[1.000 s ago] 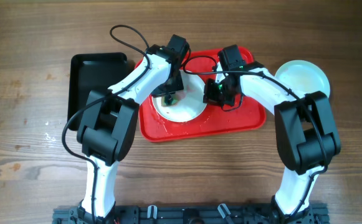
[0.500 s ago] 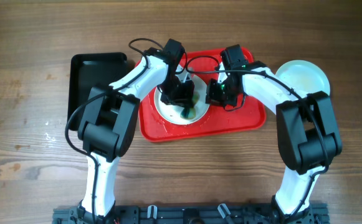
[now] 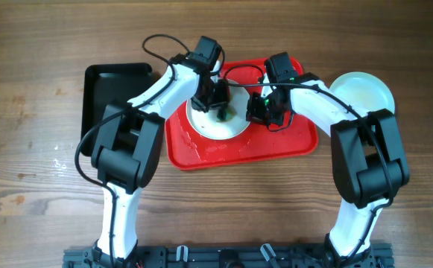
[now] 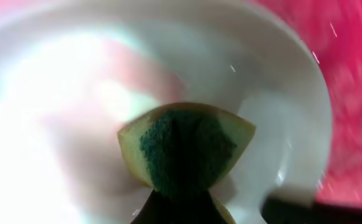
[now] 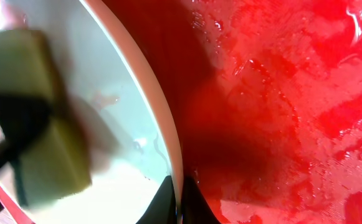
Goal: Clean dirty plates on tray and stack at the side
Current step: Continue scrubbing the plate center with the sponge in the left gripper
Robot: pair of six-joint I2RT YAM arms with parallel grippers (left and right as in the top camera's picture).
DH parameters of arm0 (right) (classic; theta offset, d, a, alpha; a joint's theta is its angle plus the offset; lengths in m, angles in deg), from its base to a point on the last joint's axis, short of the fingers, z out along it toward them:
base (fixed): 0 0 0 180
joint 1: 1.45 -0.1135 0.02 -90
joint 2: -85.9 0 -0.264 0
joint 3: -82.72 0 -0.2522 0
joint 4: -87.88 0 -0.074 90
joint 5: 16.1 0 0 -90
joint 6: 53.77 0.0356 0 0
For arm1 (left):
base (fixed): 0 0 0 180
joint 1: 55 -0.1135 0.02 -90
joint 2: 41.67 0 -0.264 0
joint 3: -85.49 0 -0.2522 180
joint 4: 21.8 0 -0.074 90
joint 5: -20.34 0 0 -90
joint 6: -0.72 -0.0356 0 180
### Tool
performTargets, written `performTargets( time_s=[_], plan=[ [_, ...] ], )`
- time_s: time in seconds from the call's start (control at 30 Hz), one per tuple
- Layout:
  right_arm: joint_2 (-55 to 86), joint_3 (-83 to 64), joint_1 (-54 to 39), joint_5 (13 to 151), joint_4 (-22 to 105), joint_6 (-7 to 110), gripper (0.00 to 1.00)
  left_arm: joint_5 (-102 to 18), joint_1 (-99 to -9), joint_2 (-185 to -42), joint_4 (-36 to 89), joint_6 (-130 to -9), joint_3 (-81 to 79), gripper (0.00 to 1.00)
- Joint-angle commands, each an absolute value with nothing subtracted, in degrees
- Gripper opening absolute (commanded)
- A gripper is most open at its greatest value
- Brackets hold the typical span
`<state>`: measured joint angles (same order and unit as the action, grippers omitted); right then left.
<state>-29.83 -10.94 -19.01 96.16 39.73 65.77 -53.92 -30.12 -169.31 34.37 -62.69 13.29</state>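
A white plate (image 3: 216,128) lies on the red tray (image 3: 276,145), left of the tray's middle. My left gripper (image 3: 220,108) is shut on a yellow-and-green sponge (image 4: 187,149) and presses it onto the middle of the plate (image 4: 280,124). My right gripper (image 3: 255,113) is shut on the plate's right rim (image 5: 162,137), one finger on each side of it (image 5: 179,199). The sponge (image 5: 43,124) also shows in the right wrist view. A pale mint plate (image 3: 361,93) sits on the table right of the tray; I cannot tell if another lies under it.
A black tray (image 3: 115,97) lies on the wooden table left of the red tray. The red tray's floor (image 5: 280,93) is wet and glossy. Both arms cross over the tray's far half.
My left gripper has swept the sponge from the plate's near right part up to its middle. The right gripper has kept its hold on the rim.
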Motion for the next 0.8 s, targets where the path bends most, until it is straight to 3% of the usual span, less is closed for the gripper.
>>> performTargets(
  time_s=[0.0,0.3,0.47,0.6,0.77],
  plan=[
    [-31.3,-11.8,-19.5,95.2,38.5,64.8,0.04,-78.4,-32.6,-171.8,36.6,-56.6,12.1,0.04],
    [-31.3,-11.8,-19.5,95.2,38.5,64.8,0.04,-81.0,-31.8,-171.8,50.3,-53.3,12.1,0.04],
    [-31.3,-11.8,-19.5,95.2,38.6,64.8,0.04,-64.3,-31.6,-171.8,53.0,-66.2,12.1,0.04],
    [-31.3,-11.8,-19.5,95.2,38.5,64.8,0.04,-44.1,-31.9,-171.8,52.9,-78.2,12.1,0.04],
    [-31.3,-11.8,-19.5,95.2,38.5,64.8,0.04,-35.3,-32.4,-171.8,51.7,-80.1,12.1,0.04]
  ],
)
